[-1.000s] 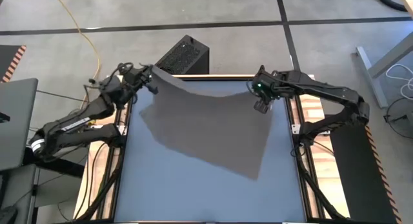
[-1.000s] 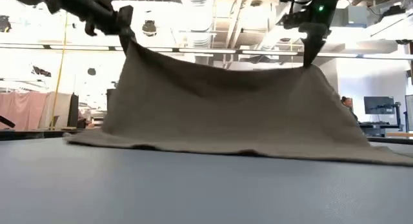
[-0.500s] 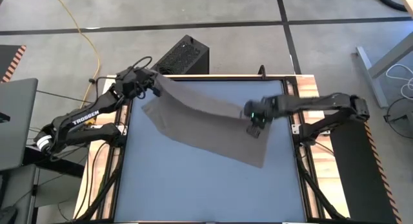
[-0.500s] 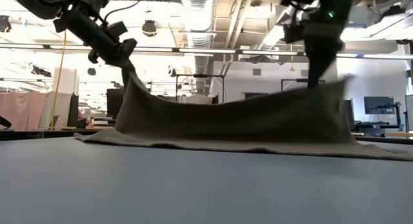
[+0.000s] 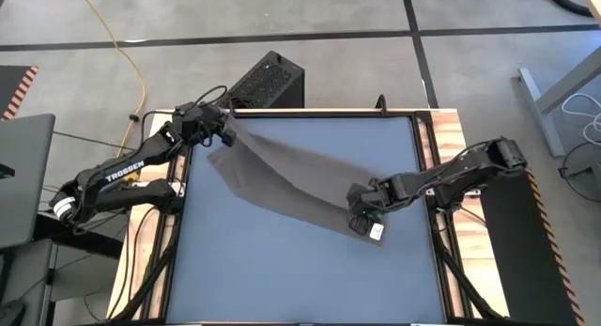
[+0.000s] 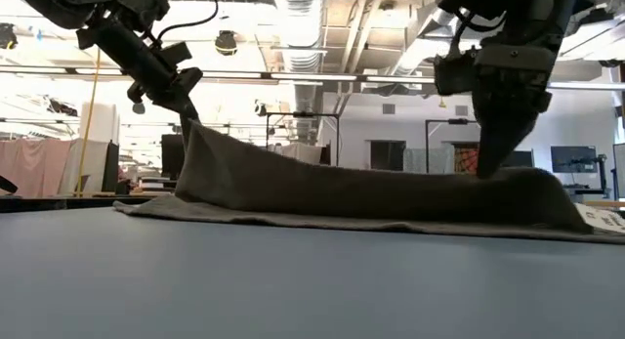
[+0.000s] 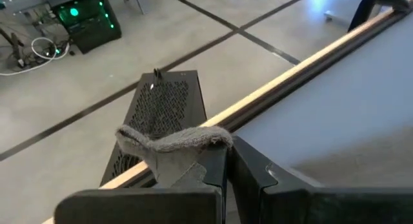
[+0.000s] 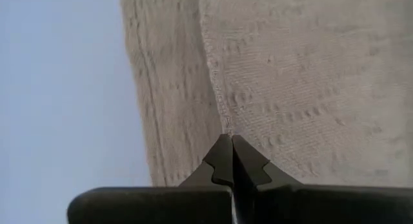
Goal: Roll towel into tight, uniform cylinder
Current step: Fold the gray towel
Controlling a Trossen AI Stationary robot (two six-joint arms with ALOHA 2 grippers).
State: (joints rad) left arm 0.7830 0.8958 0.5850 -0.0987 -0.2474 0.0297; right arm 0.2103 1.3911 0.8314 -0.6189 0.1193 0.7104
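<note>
Blue-grey bench is carrying the towel, folded into a diagonal band, with the left gripper clenching its far corner aloft and the right gripper clenching its near end low.

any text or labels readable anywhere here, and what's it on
"TROSSEN": white letters on the left arm, high view.
White tag at the towel corner beside the right gripper: print, if any, too small to read.
White tag edge at the right of the low view: dark marks, illegible.
Nothing else readable.
</note>
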